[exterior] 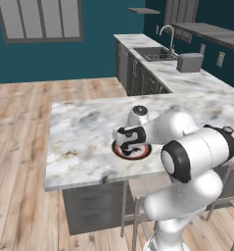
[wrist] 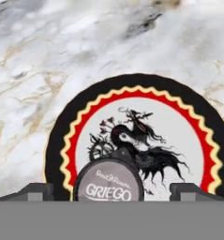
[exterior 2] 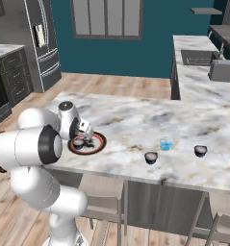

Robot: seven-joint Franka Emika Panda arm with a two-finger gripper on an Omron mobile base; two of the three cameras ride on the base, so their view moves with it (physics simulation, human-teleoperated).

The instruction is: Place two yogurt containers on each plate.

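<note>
Nearest the robot, on the worktop's (exterior 2: 135, 120) near-left edge, a dark yogurt tub (exterior 2: 78, 142) sits on the red-rimmed plate (exterior 2: 98, 144), between the wide-open gripper (wrist: 111, 191) fingers, not held. To the right, three tubs wait: dark (exterior 2: 150, 157), blue (exterior 2: 166, 143), dark (exterior 2: 200, 151). Roughly one placement of four looks done.
</note>
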